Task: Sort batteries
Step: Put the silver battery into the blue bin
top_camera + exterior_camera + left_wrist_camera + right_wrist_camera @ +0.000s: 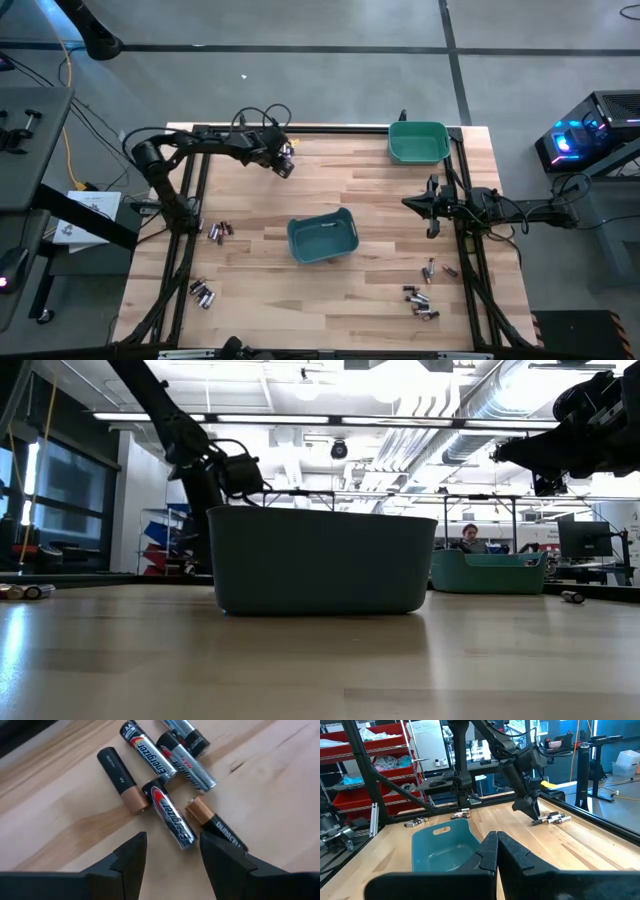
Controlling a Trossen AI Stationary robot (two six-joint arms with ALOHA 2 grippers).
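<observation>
Left gripper (170,852) at eleven o'clock angles down over batteries (172,816), fingers apart; right gripper (497,851) at three o'clock, closed.

— You asked what colours the batteries (170,815) show?
— Silver with black-and-red bands on the Energizer cells (150,752); the other cells (120,777) are black with copper ends.
— And your bins?
— Both teal-green, the centre bin (322,238) duller than the far bin (418,142). Your table (340,190) is pale striped wood; the arms are black.
</observation>
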